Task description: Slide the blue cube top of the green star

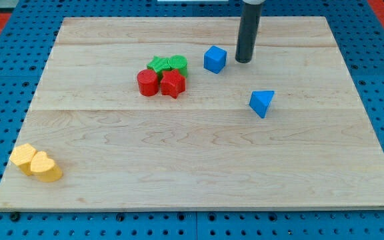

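The blue cube (215, 59) sits on the wooden board (199, 173) near the view's top centre. My tip (244, 61) stands just to the cube's right, a small gap between them. The green star (159, 65) lies to the cube's left, at the top left of a tight cluster. A second green block (177, 64) touches the star on its right and lies between the star and the cube.
A red cylinder (148, 83) and a red star (173, 84) sit directly below the green blocks. A blue triangle block (261, 103) lies right of centre. Two yellow blocks (37, 163) sit at the board's lower left corner.
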